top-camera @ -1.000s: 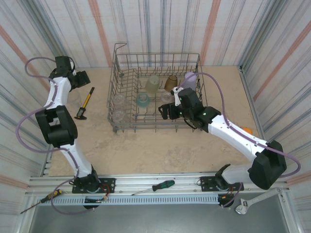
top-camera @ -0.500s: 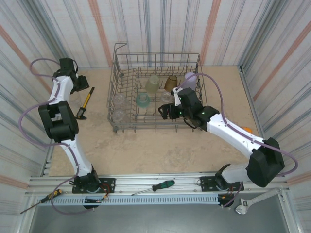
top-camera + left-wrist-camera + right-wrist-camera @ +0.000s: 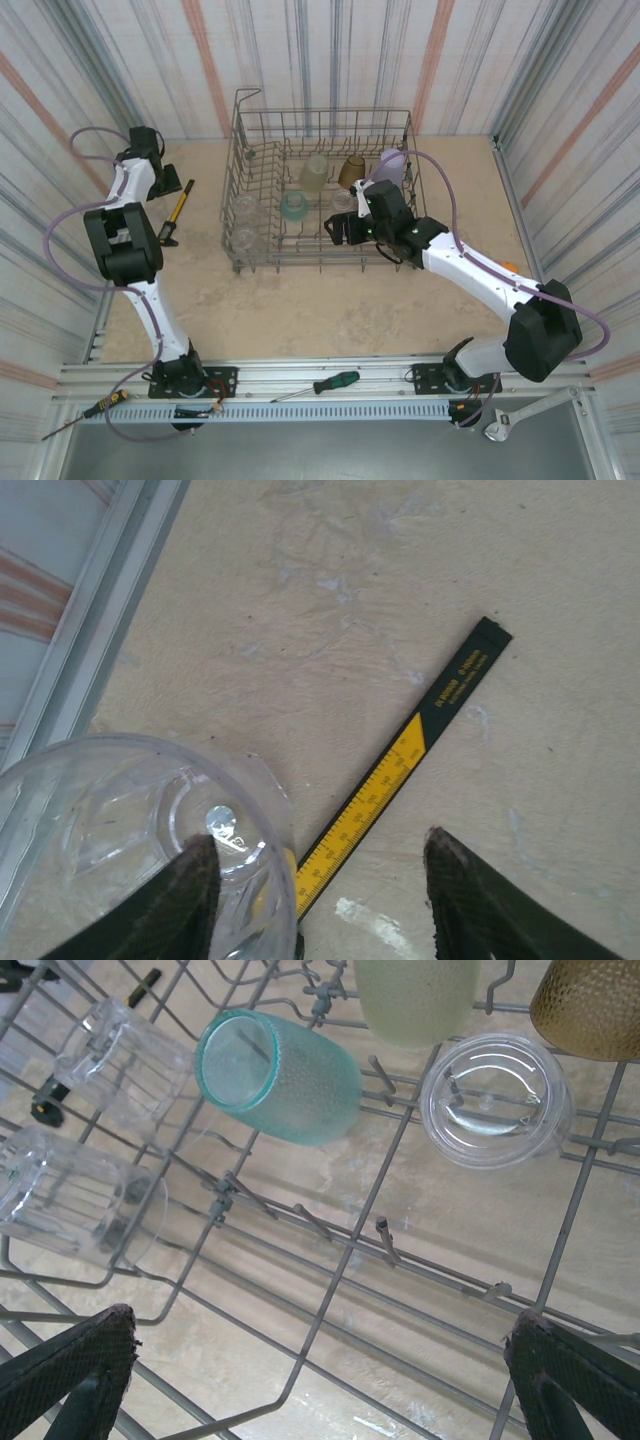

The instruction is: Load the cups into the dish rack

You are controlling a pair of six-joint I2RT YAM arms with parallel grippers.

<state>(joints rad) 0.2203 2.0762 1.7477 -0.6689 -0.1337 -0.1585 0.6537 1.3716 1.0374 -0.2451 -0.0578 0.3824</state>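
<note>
Beige mottled tabletop (image 3: pixel 300 310), striped corrugated walls (image 3: pixel 100 60); left tool (image 3: pixel 320 836) agape, right tool (image 3: pixel 322 1315) wide open.

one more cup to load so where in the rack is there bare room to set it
Free: the near rows of the dish rack, bordered by the teal cup and a clear cup beyond and two more clear cups on the left. Crowded: the far rows, where the yellow-green cup and the amber cup stand close together.

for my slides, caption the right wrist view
open right hand over dish rack holding teal cup and clear cups
</note>
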